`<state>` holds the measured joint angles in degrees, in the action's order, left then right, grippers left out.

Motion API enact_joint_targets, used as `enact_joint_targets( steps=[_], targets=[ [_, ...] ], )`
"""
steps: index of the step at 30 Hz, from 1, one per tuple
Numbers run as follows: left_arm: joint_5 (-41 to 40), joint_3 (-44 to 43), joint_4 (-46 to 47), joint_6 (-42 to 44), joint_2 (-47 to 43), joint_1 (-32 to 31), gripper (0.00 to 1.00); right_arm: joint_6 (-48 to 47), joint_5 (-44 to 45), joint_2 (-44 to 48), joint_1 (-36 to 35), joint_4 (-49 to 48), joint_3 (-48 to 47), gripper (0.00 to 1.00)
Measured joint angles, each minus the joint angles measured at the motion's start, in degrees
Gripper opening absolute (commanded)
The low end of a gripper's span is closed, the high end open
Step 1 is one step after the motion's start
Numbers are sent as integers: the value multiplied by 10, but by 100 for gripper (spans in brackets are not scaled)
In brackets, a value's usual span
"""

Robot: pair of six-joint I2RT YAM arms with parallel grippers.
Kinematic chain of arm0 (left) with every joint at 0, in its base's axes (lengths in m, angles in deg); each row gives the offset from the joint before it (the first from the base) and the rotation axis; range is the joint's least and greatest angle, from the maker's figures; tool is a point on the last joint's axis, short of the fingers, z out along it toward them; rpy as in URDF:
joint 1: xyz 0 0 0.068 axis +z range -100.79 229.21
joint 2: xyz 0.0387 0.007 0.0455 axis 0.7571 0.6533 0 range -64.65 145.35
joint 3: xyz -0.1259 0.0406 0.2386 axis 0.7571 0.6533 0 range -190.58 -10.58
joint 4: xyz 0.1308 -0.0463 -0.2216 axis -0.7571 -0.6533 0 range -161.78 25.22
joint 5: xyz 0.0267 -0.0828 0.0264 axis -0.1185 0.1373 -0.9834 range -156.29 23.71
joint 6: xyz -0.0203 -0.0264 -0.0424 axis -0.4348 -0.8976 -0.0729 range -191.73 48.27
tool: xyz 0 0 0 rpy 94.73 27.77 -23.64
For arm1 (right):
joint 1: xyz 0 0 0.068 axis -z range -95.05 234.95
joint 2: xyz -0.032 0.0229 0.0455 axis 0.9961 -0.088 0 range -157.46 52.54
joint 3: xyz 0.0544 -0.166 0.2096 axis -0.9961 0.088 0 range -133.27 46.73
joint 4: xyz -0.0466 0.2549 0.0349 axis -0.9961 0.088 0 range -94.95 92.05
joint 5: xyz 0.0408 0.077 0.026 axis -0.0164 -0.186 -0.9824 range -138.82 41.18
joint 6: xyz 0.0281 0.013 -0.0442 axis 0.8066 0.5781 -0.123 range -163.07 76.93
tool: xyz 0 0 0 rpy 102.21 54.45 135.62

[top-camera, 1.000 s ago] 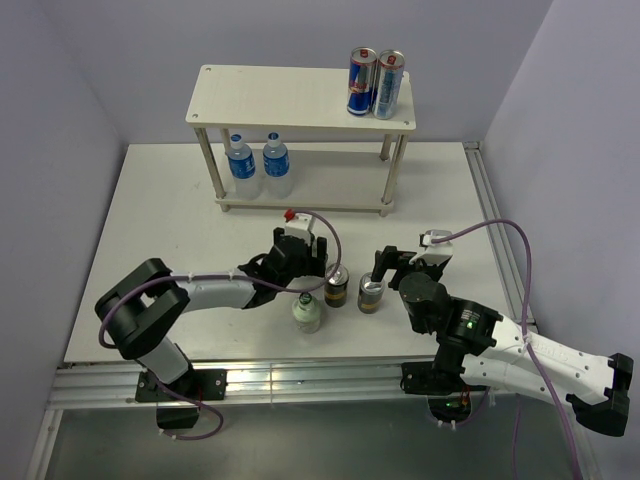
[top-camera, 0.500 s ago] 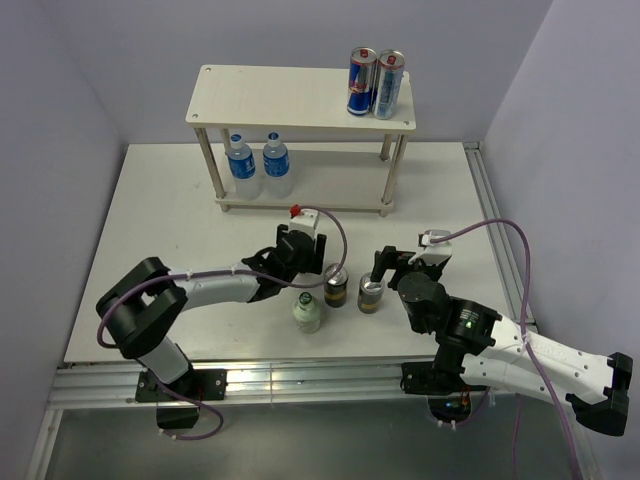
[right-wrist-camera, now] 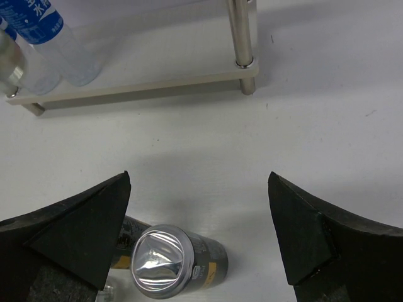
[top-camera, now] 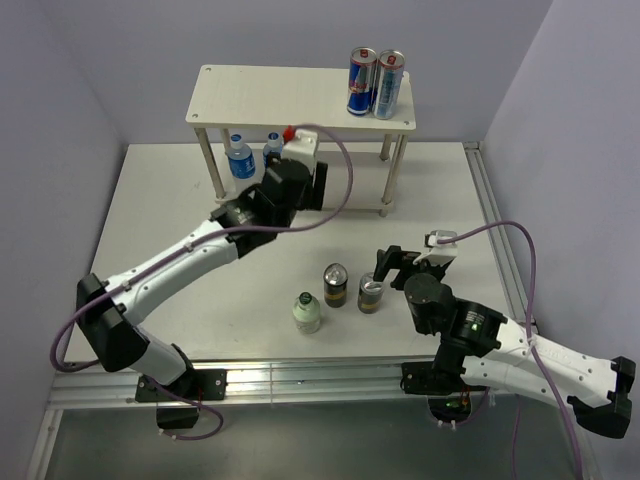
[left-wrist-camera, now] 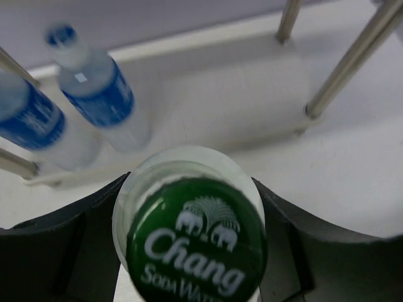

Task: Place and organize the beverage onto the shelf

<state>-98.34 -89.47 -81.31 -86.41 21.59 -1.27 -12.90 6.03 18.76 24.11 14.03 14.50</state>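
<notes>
Green-capped bottle (left-wrist-camera: 195, 233) is clamped in the left end effector (left-wrist-camera: 189, 214) just in front of the shelf (top-camera: 280, 95), near two water bottles (left-wrist-camera: 94, 94) stood at the left end of its lower tier. The right end effector (right-wrist-camera: 198, 189) is spread wide above a can (right-wrist-camera: 173, 258) on the tabletop (top-camera: 160, 220). A second can (top-camera: 336, 284) and a second bottle (top-camera: 307, 312) are located beside it, toward the near edge.

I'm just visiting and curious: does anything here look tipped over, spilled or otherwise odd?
Nothing stands out. The water bottles, tall cans, short cans and the table's green-capped bottle all stand upright, nothing spilled; a second green-capped bottle sits between the left gripper fingers.
</notes>
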Motion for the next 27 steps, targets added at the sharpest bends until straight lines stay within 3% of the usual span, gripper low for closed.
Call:
enact_joint_targets(
  steps=[9, 17, 27],
  targets=[
    [-4, -305, -96, 76, 12, 77, 0, 0, 0, 10, 0, 0, 0, 96],
    [48, -547, -141, 95, 123, 197, 0, 0, 0, 16, 0, -1, 5, 96],
    [134, -575, -198, 87, 226, 294, 0, 0, 2, 22, 0, -1, 6, 96]
  ],
)
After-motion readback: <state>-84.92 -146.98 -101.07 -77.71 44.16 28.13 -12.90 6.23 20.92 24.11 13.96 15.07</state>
